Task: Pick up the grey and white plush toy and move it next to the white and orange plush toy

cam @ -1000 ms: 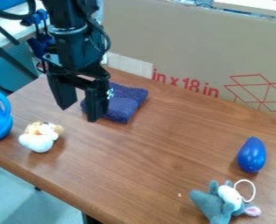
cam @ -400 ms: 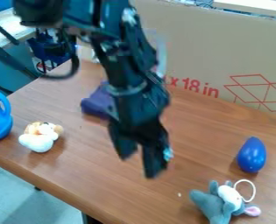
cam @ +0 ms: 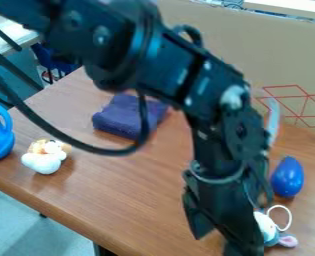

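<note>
Though half-hidden, claw [cam: 220,241] seemingly beside plush toy [cam: 266,228]

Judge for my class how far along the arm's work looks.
Done: the gripper is down by the grey plush toy, its fingers apart. In hand: nothing shows between the fingers; I cannot tell whether they touch the toy. Left: probably any grasp and move, since the toy lies on the table near the blue egg-shaped object.

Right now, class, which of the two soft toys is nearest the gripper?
The grey toy with the white loop, partly hidden by the gripper; the tan-and-white toy lies well away.
</note>
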